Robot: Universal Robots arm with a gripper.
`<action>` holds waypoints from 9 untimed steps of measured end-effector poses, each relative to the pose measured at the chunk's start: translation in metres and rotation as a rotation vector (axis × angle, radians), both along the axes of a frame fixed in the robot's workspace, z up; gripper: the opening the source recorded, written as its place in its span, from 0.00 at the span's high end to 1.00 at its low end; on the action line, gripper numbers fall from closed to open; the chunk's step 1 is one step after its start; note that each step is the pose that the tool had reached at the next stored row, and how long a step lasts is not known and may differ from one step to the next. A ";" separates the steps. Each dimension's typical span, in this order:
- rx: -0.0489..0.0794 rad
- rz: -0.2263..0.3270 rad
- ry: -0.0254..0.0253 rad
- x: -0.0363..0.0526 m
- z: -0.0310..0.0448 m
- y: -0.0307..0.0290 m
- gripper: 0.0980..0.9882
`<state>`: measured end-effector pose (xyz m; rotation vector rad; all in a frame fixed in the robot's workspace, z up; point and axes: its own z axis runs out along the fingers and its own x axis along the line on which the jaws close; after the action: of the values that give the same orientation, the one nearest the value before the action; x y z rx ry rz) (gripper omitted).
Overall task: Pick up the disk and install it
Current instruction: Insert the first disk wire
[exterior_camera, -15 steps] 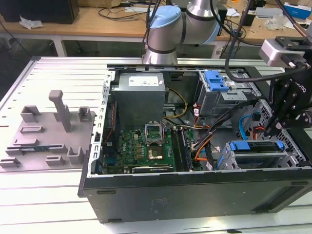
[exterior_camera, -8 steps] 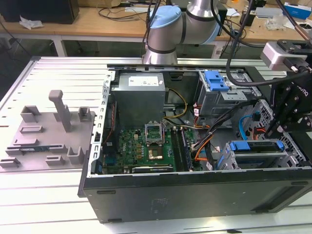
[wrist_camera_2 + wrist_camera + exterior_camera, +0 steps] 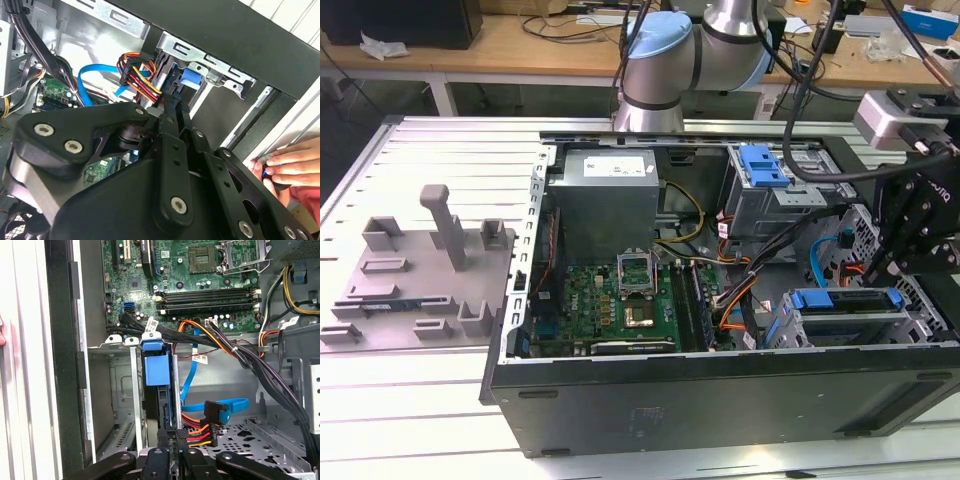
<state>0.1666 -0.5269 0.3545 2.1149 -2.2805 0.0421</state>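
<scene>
slatted counter [image 3: 430, 400], open computer case [image 3: 720, 410]: the disk [image 3: 156, 371] sitting in its bay

i am looking over a workshop scene where the case is lying on its side with the motherboard exposed. the disk is standing on edge in the metal drive cage [image 3: 115, 344] at the case's corner, toward the exterior view's right, with its blue carrier bracket framing it. i am judging it as a dense, rigid slab: heavy for its bulk, not bending, smooth on its metal faces and so inclined to slip, and unforgiving of knocks or twisting. the plastic bracket is looking like the weaker part, so i am favouring a hold across the two flat faces near the end edge, not on the bracket's latch. the end effector [image 3: 170, 440] is sitting right at the disk's near end, in line with it. in both wrist views its fingers are drawn in narrow, and i am reading them as clamped on that edge with the disk between them. orange and red power leads [image 3: 199, 432] are lying just beside the fingers. a person's hand [image 3: 287, 167] is over the counter beside the case.
</scene>
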 end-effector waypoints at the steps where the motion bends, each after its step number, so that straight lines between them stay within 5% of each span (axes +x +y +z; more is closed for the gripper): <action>1: 0.000 0.000 0.0000 0.0000 -0.0003 0.0000 0.92; 9: 0.000 0.001 0.0000 0.0000 -0.0023 -0.0001 0.92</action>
<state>0.1666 -0.5271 0.3523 2.1163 -2.2792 0.0423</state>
